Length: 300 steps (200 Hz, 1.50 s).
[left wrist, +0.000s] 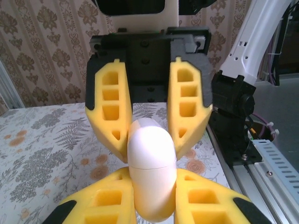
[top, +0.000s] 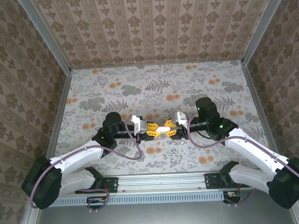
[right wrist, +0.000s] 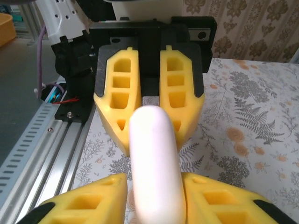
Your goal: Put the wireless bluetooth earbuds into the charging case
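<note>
**Flowered table, one slick white pod held aloft**

Over the patterned table (top: 139,88), the charging case (left wrist: 152,163) hangs between two facing pincers. The left pincer (top: 155,130) pinches one end, and the right pincer (top: 170,130) looks pressed onto the other. The case seems light, hard, glossy and slippery, best gripped across its broad sides near the seam (left wrist: 152,167). Its lid is shut, so I cannot tell whether the earbuds are inside.

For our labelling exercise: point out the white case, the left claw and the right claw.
white case (left wrist: 152,161), left wrist view, mid-shell just above the seam.
left claw (top: 157,130), top view, between its yellow fingertips.
right claw (top: 169,129), top view, between its yellow fingertips.
</note>
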{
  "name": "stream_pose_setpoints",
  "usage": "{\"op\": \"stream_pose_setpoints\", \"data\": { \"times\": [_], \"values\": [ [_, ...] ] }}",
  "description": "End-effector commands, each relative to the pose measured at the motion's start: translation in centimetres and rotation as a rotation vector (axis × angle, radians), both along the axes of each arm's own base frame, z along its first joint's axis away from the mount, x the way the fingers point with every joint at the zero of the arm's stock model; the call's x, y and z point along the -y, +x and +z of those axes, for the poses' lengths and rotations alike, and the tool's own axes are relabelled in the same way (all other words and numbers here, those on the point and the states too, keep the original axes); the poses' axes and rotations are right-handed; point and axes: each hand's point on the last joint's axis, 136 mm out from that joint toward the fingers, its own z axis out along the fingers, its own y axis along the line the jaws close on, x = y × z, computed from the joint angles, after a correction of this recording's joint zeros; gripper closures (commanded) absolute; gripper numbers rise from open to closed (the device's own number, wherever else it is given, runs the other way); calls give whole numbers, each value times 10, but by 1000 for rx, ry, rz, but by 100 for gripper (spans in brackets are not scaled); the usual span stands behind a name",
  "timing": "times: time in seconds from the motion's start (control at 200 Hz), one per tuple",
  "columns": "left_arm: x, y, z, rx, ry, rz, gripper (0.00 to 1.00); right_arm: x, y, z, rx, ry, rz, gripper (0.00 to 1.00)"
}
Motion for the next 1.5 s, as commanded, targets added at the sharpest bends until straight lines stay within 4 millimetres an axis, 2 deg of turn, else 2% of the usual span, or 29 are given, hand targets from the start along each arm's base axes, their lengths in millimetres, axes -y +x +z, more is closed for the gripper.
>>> {"op": "stream_pose_setpoints", "data": {
  "times": [0.0, 0.095, 0.15, 0.21, 0.24, 0.39, 0.565, 0.92, 1.065, 1.2, 1.345, 1.375, 1.44, 1.495],
  "values": [
    [-1, -2, 7, 1, -30, -12, 84, -3, -6, 15, 12, 41, 58, 77],
    [-1, 0, 7, 3, -25, -3, 82, -3, -8, 15, 16, 28, 71, 83],
    [-1, 1, 4, 7, -9, 5, 73, -1, -8, 15, 22, 8, 64, 83],
    [-1, 2, -2, 11, 18, 12, 59, 1, -5, 11, 25, -27, 44, 83],
    [-1, 2, -4, 14, 32, 16, 56, 3, -4, 9, 25, -46, 37, 83],
    [-2, 1, -14, 30, 95, 20, 51, 5, 1, -2, 38, -129, 23, 84],
    [-2, 0, -14, 31, 103, 14, 51, 0, -4, -12, 59, -194, 53, 84],
    [-1, -3, -14, 29, 104, 3, 57, -14, -4, -15, 60, -173, 90, 83],
    [-2, -4, -14, 33, 102, 4, 68, -16, -4, -13, 57, -157, 96, 83],
    [-2, -4, -14, 33, 101, 8, 68, -18, -4, -10, 61, -145, 99, 83],
    [-2, -4, -15, 33, 103, 8, 81, -17, -4, -11, 64, -146, 97, 83],
    [-2, -3, -15, 35, 103, 9, 82, -17, -4, -11, 63, -146, 94, 80],
    [-2, -3, -15, 36, 102, 9, 84, -18, -1, -11, 58, -143, 78, 65],
    [-2, -3, -14, 38, 100, 8, 85, -18, 1, -10, 54, -137, 65, 59]
  ]
}}
